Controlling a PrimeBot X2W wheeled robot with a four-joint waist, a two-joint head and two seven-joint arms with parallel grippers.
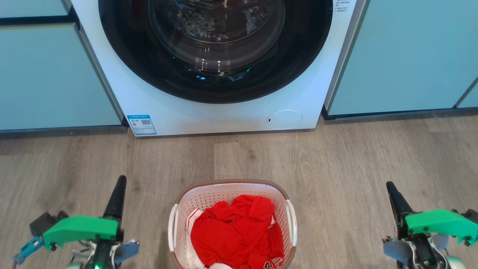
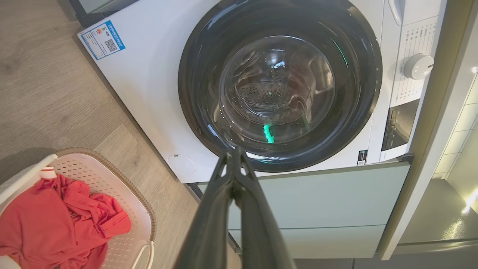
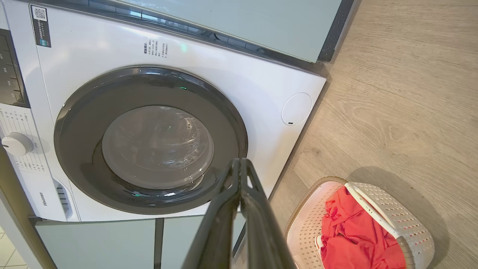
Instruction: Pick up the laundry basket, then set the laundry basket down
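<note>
The laundry basket (image 1: 214, 194), white and perforated with a brown woven-look rim and two white side handles, stands on the wood floor at the bottom centre of the head view. Red clothing (image 1: 239, 233) fills it. My left gripper (image 1: 120, 181) is shut and hangs well to the basket's left, holding nothing. My right gripper (image 1: 390, 185) is shut and stays far off to the basket's right, also holding nothing. The basket (image 2: 112, 179) lies at the lower left of the left wrist view, beside my left gripper (image 2: 234, 151). In the right wrist view the basket (image 3: 410, 220) sits at the lower right of my right gripper (image 3: 239, 161).
A white front-loading washing machine (image 1: 231, 116) with a dark round door (image 1: 216, 48) stands directly behind the basket. Pale green cabinet fronts (image 1: 48, 74) flank it on both sides. Bare wood floor (image 1: 336, 160) stretches between the machine and the basket.
</note>
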